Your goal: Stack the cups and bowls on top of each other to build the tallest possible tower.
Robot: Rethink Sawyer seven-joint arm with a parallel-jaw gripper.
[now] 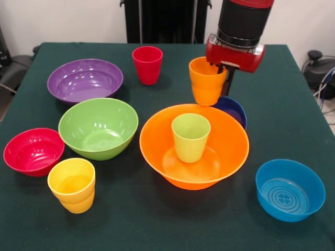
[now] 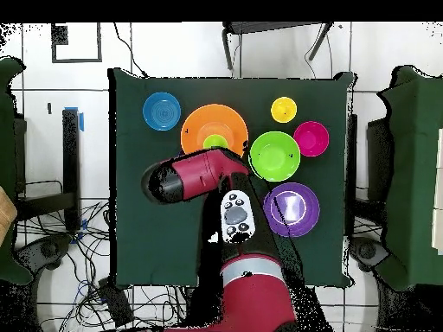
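Six glossy bowls, four ribbed cups. Landmark: big orange bowl (image 1: 193, 149), probably the tower base, light green cup (image 1: 190, 137) upright inside. Left of it: red bowl (image 1: 33, 151), yellow cup (image 1: 72, 184), lime bowl (image 1: 98, 128), purple bowl (image 1: 85, 79). Behind it, gripper (image 1: 224, 70) clamps orange cup (image 1: 206, 81), held off the table, likely to stack.

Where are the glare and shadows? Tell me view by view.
Front view: soft, even light; pale glare streaks on the inner walls of the purple bowl and green bowl; faint, short shadows on the table beside the bowls. Overhead view: a bright white glare patch inside the purple bowl; the arm hides part of the orange bowl.
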